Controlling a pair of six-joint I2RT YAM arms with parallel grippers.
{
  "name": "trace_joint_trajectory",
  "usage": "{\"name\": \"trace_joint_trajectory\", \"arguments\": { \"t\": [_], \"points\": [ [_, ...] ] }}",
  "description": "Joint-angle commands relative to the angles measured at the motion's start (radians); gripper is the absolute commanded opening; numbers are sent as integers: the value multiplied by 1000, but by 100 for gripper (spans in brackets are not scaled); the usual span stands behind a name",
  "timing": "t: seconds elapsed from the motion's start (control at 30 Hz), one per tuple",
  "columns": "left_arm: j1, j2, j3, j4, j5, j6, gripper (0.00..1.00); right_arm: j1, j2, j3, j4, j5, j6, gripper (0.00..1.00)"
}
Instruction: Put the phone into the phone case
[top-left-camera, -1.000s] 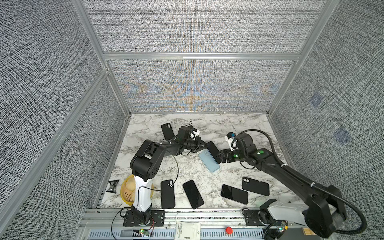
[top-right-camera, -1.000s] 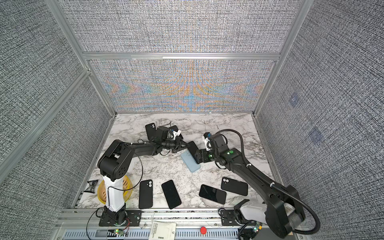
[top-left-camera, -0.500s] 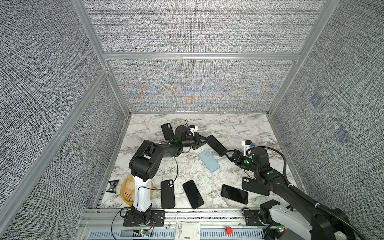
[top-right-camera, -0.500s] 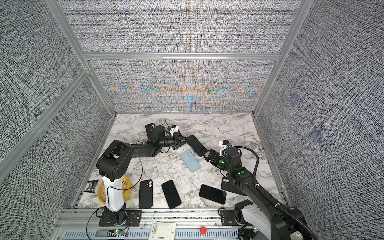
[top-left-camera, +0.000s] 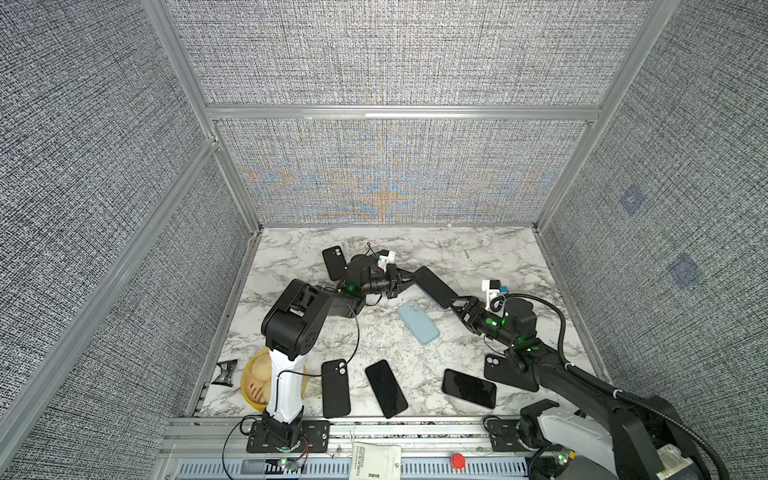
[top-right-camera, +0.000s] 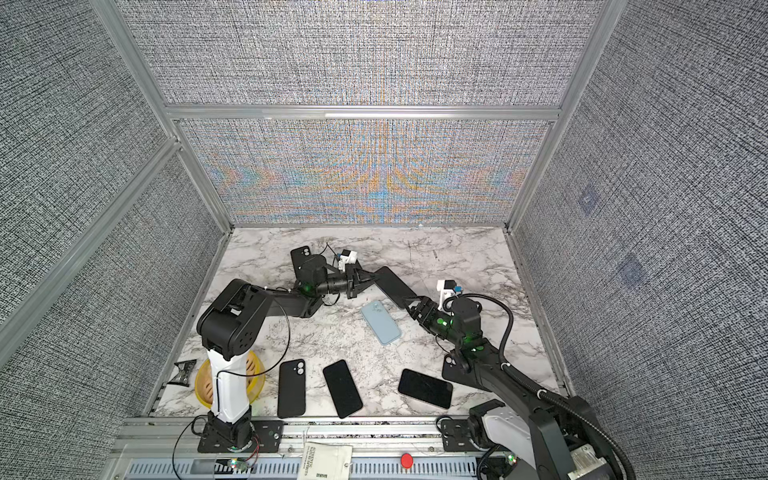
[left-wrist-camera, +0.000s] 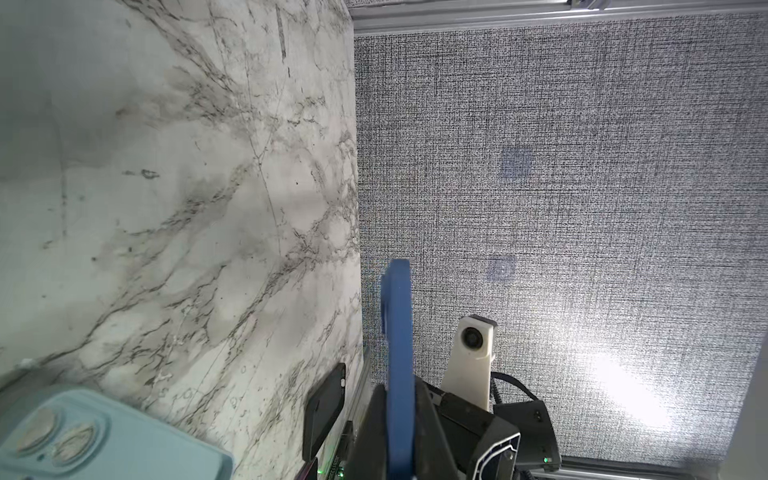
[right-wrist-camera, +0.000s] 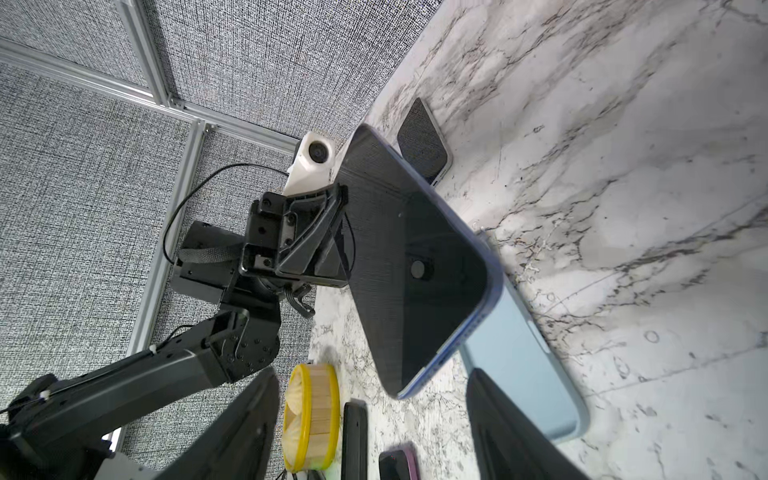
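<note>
A blue phone (top-left-camera: 432, 286) with a dark screen is held tilted above the marble table, and my left gripper (top-left-camera: 409, 279) is shut on its near end. In the left wrist view the phone (left-wrist-camera: 397, 332) shows edge-on between the left gripper's (left-wrist-camera: 399, 419) jaws. The light blue phone case (top-left-camera: 417, 323) lies on the table just below it, camera cutout showing. My right gripper (top-left-camera: 459, 305) stands open at the phone's far end. In the right wrist view the phone's (right-wrist-camera: 407, 266) corner hangs between the right gripper's (right-wrist-camera: 374, 424) wide-apart fingers without touching them, above the case (right-wrist-camera: 523, 353).
Several black phones lie along the table's front (top-left-camera: 336, 388) (top-left-camera: 385, 388) (top-left-camera: 468, 388), one sits under my right arm (top-left-camera: 509, 372), and another is at the back (top-left-camera: 334, 262). A yellow-rimmed bamboo basket (top-left-camera: 254, 380) stands by the left arm's base. Fabric walls enclose the table.
My right arm has turned its gripper but kept it by the phone's far end, with its jaws a little narrower. The left gripper keeps its hold on the phone.
</note>
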Motion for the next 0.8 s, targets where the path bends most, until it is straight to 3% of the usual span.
{"name": "trace_joint_trajectory", "arguments": {
  "t": [0.0, 0.2, 0.4, 0.77],
  "points": [
    [2, 0, -8, 130, 9, -51, 0, -15, 44, -14, 178, -14, 54, 73],
    [4, 30, -22, 261, 4, -138, 0, -56, 183, -17, 435, -62, 127, 66],
    [4, 31, -32, 306, -1, -159, 0, -65, 283, -15, 575, -68, 165, 50],
    [6, 35, -42, 346, -11, -182, 0, -66, 292, -10, 592, -65, 168, 30]
  ]
}}
